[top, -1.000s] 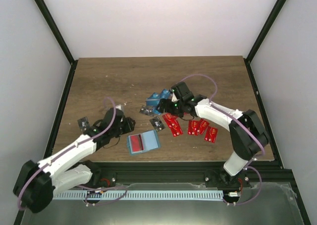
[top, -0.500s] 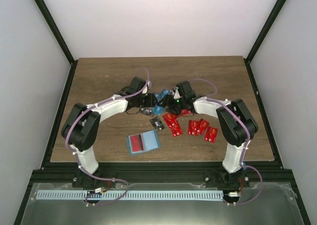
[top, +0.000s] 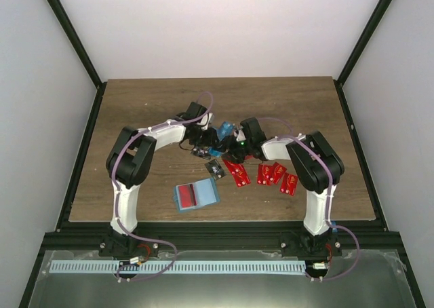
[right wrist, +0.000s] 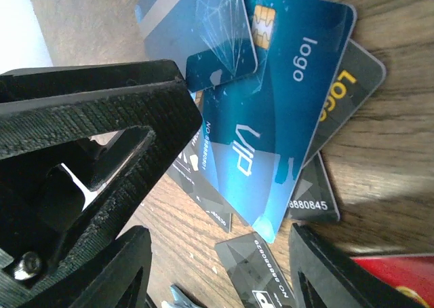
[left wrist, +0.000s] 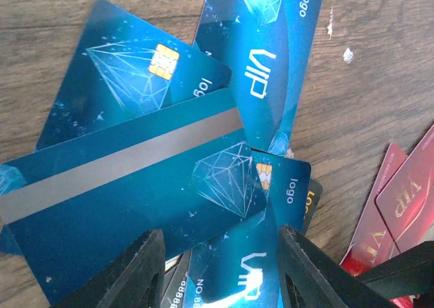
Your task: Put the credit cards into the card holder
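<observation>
Wood table (top: 149, 98): overlapping glossy blue credit cards (left wrist: 135, 186).

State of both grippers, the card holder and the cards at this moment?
Left gripper, open, empty.
Right gripper, open, empty.
Card holder, lying flat, left part showing red.
Blue cards, overlapping heap, one stripe-side up.
Red cards, loose, outside the holder.
</observation>
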`<state>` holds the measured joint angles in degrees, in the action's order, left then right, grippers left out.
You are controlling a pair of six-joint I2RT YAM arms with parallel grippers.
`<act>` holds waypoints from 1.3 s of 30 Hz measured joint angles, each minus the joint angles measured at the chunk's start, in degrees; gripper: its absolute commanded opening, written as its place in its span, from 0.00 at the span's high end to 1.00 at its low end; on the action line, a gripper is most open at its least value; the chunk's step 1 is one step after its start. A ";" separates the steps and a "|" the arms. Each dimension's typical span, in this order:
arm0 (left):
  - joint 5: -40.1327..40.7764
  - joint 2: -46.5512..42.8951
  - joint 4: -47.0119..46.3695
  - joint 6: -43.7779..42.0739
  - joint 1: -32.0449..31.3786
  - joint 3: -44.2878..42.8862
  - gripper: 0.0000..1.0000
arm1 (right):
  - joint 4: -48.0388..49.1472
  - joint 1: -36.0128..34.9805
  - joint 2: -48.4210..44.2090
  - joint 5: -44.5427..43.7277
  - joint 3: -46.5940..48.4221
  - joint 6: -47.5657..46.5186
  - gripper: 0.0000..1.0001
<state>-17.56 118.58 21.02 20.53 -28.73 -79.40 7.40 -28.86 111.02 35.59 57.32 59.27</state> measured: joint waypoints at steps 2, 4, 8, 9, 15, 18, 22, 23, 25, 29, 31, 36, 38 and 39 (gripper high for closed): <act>-1.07 0.63 0.24 -0.07 0.24 -0.83 0.54 | 1.20 0.00 0.48 0.04 -0.04 0.70 0.44; -1.95 1.27 0.24 -0.07 0.33 -1.51 0.54 | 1.97 0.00 0.83 0.39 -0.04 1.36 0.46; -2.97 1.49 -0.76 0.09 0.37 -1.16 0.54 | 3.80 0.02 1.64 1.29 -0.28 2.84 0.48; -3.50 1.46 -1.38 0.17 0.42 -0.81 0.54 | 4.72 0.02 1.84 1.68 -0.57 3.26 0.49; -5.86 0.00 -5.97 1.33 0.26 3.43 0.54 | 9.62 0.07 2.19 3.37 -3.13 5.14 0.62; -6.36 -0.98 -7.89 1.79 -0.33 5.44 0.54 | 10.47 0.07 2.34 4.00 -3.87 5.95 0.72; -6.84 -1.75 -10.40 2.08 -0.96 7.54 0.54 | 10.54 -0.37 2.38 4.57 -4.79 6.43 0.80; -6.97 -1.81 -10.86 2.16 -1.07 7.80 0.55 | 10.49 -0.42 2.38 4.61 -4.96 6.56 0.82; -7.10 -1.88 -11.63 2.25 -1.20 8.24 0.54 | 10.36 -0.42 2.40 4.72 -5.03 6.54 0.88; -7.43 -2.16 -13.03 2.69 -1.31 9.14 0.55 | 9.97 -0.46 2.51 4.83 -5.38 6.29 0.98; -7.56 -2.45 -13.42 3.04 -1.40 9.66 0.55 | 9.97 -0.42 2.51 4.90 -5.81 6.19 0.99; -7.39 -3.78 -13.81 3.61 -1.55 11.19 0.55 | 10.25 -0.44 1.70 5.07 -6.75 5.55 0.99; -7.04 -4.87 -13.16 3.89 -1.86 12.09 0.54 | 10.12 -0.42 0.90 5.03 -7.43 4.90 0.99; -6.88 -5.38 -12.68 3.98 -2.01 12.55 0.54 | 9.84 -0.44 0.28 5.01 -7.89 4.50 0.99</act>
<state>-24.45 113.21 8.34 24.51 -30.74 -66.85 17.23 -29.30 111.31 40.60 49.43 63.77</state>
